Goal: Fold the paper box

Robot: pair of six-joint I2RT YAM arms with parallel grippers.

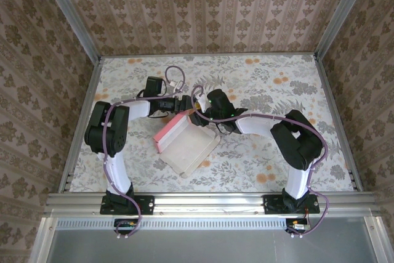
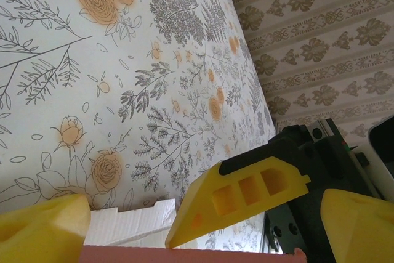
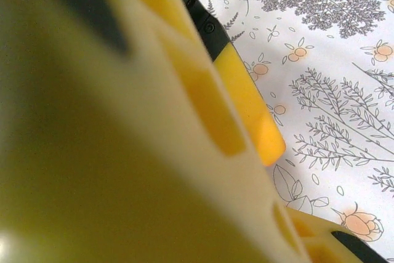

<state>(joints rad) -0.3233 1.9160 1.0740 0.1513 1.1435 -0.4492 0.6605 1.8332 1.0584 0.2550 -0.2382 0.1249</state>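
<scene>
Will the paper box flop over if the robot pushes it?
Probably bendy: the paper box looks like thin card, its pink flap standing up along a crease. Being so thin, it's likely light and may slide on the table.

White arms, black joints, looping lilac cables and blocky yellow fingers.

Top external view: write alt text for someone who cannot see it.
A partly folded paper box, pink flap raised, pale inside up, lies on a floral table. The left gripper and right gripper meet at its far edge.
</scene>
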